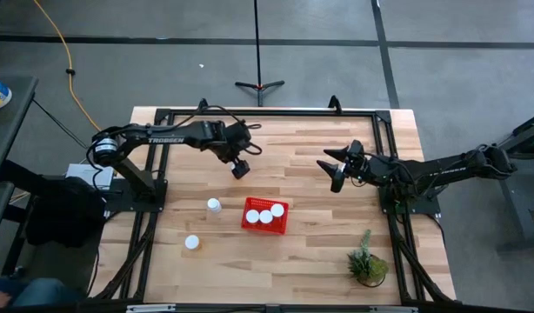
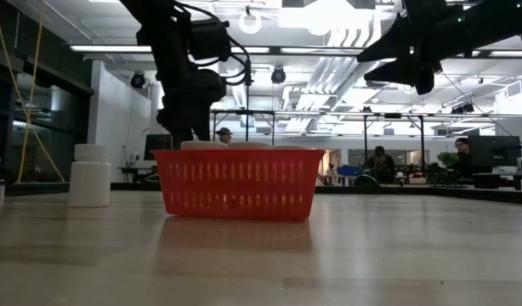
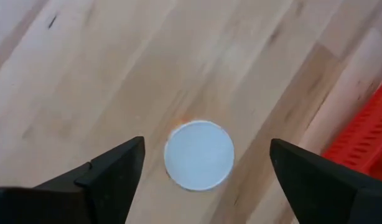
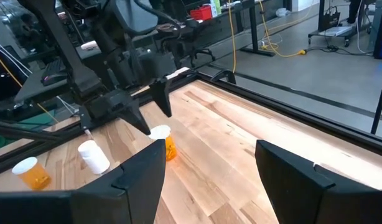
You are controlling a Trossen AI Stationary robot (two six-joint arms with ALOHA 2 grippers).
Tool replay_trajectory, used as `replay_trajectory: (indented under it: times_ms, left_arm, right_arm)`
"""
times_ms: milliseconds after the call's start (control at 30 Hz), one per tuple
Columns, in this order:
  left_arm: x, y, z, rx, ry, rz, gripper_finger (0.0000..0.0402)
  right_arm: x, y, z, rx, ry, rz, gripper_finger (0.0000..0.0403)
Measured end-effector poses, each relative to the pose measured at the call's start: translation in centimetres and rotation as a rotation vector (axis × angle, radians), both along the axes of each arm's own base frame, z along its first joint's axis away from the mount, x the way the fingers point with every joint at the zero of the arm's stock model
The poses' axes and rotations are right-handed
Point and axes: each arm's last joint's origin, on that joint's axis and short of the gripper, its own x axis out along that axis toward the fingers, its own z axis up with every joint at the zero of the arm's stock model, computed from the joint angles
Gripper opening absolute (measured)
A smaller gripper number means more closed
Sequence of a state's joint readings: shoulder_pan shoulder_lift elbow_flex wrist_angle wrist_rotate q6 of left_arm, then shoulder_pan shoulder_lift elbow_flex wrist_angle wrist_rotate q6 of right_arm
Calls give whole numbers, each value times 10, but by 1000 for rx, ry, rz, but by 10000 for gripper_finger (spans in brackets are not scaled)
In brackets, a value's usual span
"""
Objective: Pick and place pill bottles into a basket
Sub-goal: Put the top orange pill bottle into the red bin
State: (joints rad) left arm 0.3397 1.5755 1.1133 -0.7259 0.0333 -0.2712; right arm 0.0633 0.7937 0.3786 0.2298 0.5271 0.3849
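Note:
A red mesh basket (image 1: 265, 216) stands at the table's middle with three white-capped pill bottles (image 1: 265, 213) in it. An orange bottle with a white cap (image 4: 164, 142) stands upright on the wood just beyond the basket and a little to its left. Its cap (image 3: 199, 155) shows between the fingers of my left gripper (image 3: 206, 146). That gripper (image 1: 240, 168) is open, points down just above the bottle, and hides it in the high view. A white bottle (image 1: 214, 205) and another bottle (image 1: 192, 243) stand left of the basket. My right gripper (image 1: 335, 174) is open and empty, raised to the far right of the basket.
A green potted plant (image 1: 368, 262) stands near the table's near right corner. The basket's wall (image 3: 365, 140) lies close beside my left gripper. A dark frame runs along the table's edges. People sit in the room beyond the table (image 2: 380, 161).

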Motion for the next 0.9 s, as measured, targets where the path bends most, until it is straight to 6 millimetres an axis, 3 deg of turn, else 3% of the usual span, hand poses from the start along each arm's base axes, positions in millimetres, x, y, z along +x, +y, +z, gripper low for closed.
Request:
replay_trajectory:
  times_ms: [900]
  left_arm:
    - [10,3,-37,-56,140,-9,376]
  right_arm:
    - [-1,0,-3,22,19,0,239]
